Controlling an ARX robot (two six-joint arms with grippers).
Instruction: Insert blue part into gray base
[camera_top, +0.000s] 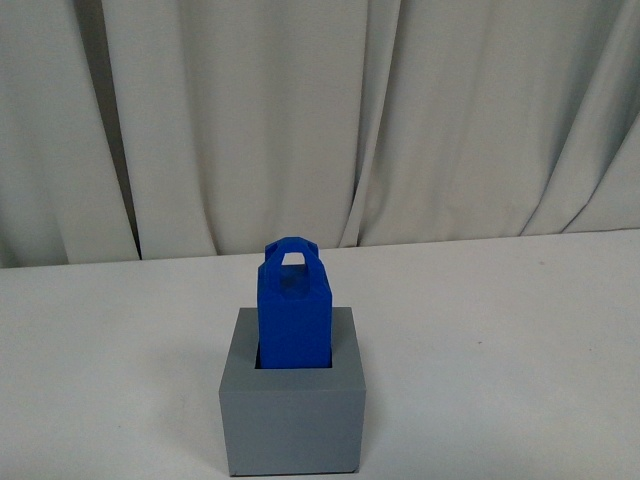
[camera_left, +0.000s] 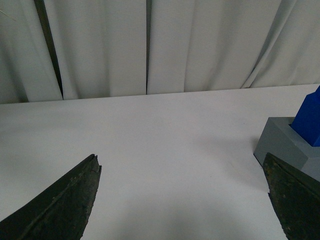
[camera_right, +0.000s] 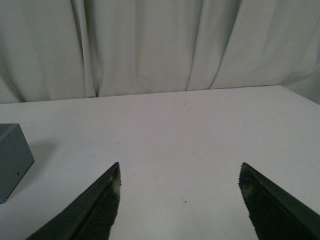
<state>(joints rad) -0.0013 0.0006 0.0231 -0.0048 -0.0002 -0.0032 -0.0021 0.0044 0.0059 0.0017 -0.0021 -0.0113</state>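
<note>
On a white counter (camera_top: 520, 330) before pale curtains (camera_top: 300, 110), the gray base (camera_top: 292, 420) holds the blue part (camera_top: 293, 315) upright in its recess, off at 3 o'clock of the left end effector (camera_left: 182, 172) and 9 o'clock of the right end effector (camera_right: 180, 172), both spread wide and empty.

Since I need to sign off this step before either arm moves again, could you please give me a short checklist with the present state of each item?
1. Bright blue plastic block stands in the recess of the matte gray cube base: ok.
2. Block fully bottomed out in the recess: cannot tell; its lower end is hidden.
3. Block upright, handle loop on top: ok.
4. Left claw open, holding nothing, apart from the base: ok.
5. Right claw open, holding nothing, apart from the base: ok.
6. Neither arm over the block in the front view: ok.
</note>
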